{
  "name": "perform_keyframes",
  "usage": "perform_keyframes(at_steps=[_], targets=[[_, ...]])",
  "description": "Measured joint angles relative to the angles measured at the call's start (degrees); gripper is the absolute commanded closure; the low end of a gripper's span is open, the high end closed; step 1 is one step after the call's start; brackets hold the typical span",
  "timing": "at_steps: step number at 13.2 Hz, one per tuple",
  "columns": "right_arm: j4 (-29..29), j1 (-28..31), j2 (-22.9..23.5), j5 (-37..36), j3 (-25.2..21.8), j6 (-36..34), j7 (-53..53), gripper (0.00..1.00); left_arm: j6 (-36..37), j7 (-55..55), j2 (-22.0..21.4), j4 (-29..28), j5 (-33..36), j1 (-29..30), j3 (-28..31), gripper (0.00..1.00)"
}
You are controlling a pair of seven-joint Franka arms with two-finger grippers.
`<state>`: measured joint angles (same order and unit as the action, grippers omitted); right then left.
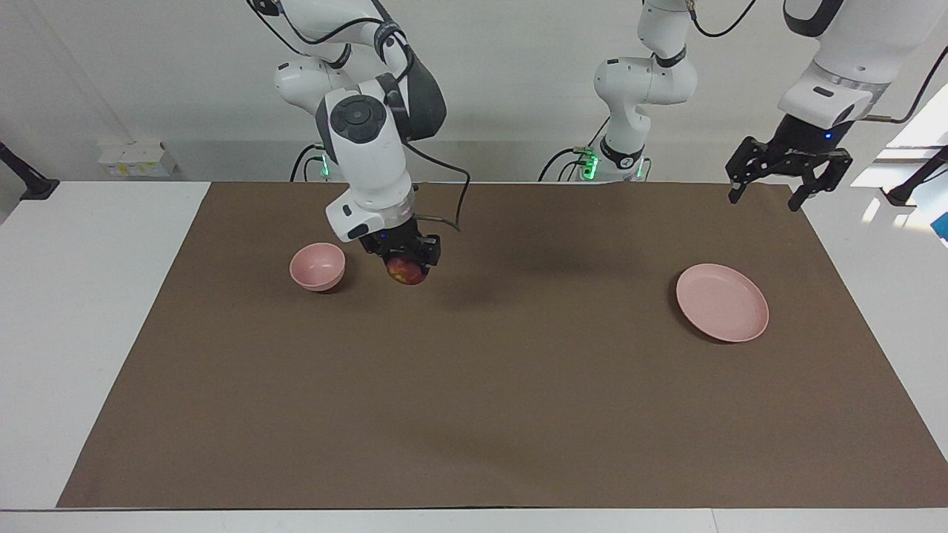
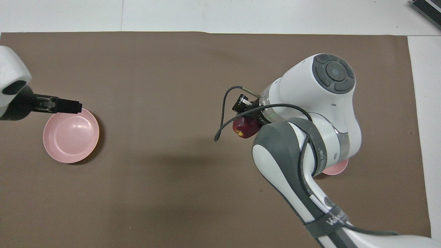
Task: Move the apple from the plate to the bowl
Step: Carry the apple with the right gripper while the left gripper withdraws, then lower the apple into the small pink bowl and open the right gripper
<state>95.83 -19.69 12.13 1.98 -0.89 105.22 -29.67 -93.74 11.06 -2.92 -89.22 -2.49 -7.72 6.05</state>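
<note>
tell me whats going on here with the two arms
The right arm's pincer is shut on the apple and holds it in the air over the brown mat, beside the small pink bowl, not yet above it. The pink plate sits bare toward the left arm's end of the table. The left pincer is moving, open, raised near the plate. So the apple is off the plate but not yet in the bowl.

- White letters are showing on a dark grey band around the right arm (image 2: 327, 217) in the overhead view — only "WAN" is reading clearly, the rest running out of sight.
- No other writing is reading anywhere.
</note>
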Motion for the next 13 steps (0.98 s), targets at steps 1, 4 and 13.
perform_keyframes(at_steps=[1,4,13], targets=[[0.5,1.3,-0.2,-1.7,0.0,-0.5,4.1,1.00,1.5,0.4,0.7,2.0,0.1,0.3,0.0,0.00],[4.2,6.8,-1.3,-4.2,-0.2,-0.2,18.1,1.00,4.8,0.5,3.4,6.5,0.5,0.5,0.0,0.00],[39.8,15.4,-14.7,-4.3,0.1,24.3,32.0,1.00,8.8,0.5,3.4,6.4,0.6,1.5,0.9,0.00]])
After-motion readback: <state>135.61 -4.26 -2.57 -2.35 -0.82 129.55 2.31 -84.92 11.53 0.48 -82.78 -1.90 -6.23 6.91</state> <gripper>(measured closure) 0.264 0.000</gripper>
